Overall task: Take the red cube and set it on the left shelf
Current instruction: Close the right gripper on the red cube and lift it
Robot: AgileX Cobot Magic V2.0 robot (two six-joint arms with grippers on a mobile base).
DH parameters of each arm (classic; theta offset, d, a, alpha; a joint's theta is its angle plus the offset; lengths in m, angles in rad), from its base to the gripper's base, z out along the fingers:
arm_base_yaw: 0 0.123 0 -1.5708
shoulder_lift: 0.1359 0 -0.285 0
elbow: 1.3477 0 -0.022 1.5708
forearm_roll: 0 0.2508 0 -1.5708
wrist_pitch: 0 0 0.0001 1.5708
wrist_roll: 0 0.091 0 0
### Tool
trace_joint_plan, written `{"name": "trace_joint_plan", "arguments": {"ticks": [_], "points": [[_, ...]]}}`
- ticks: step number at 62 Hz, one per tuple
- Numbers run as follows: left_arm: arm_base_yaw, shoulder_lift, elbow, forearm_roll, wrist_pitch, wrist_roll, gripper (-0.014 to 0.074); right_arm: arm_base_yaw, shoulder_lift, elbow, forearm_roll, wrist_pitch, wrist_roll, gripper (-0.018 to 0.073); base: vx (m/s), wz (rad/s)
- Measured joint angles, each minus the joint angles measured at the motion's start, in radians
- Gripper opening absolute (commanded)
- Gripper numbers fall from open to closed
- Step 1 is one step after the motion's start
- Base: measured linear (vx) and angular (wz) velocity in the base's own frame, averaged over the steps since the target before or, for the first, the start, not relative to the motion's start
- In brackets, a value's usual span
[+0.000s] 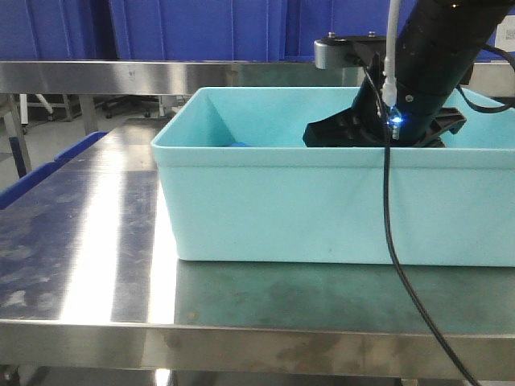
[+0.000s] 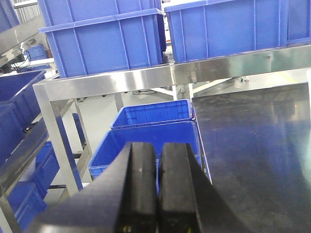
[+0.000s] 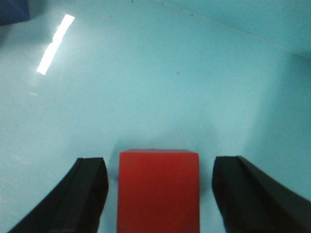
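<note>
Right wrist view shows your right gripper (image 3: 159,165) wide open, its fingers (image 3: 87,189) straddling the cube (image 3: 158,189) with a gap on each side, touching neither. The cube sits centred between them on the bin (image 3: 146,73) floor, faces square to the jaws, no long axis to favour. Your left gripper (image 2: 158,160) is closed and empty, off beside the table (image 2: 252,145); I judge the right arm nearer.

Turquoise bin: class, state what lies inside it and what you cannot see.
Inside the turquoise bin, the right gripper is open around a red cube on the floor, not touching it. A small blue thing peeks over the rim; the front wall hides the rest.
</note>
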Motion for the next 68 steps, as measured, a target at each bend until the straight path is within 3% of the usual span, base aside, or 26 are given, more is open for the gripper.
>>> {"name": "trace_joint_plan", "arguments": {"ticks": [7,12,30,68], "points": [[0.0,0.0,0.0,0.0,0.0,0.0,0.0106,0.0,0.0,0.0,0.0,-0.003,0.0,0.0528,0.0,0.0],[0.0,0.0,0.0,0.0,0.0,0.0,0.0106,0.0,0.0,0.0,0.0,-0.013,0.0,0.0452,0.0,0.0],[0.0,0.0,0.0,0.0,0.0,0.0,0.0106,0.0,-0.003,0.0,0.0,-0.062,0.0,0.0043,0.0,0.0],[0.0,0.0,0.0,0.0,0.0,0.0,0.0106,0.0,-0.376,0.039,-0.008,-0.239,0.0,0.0057,0.0,0.0]]}}
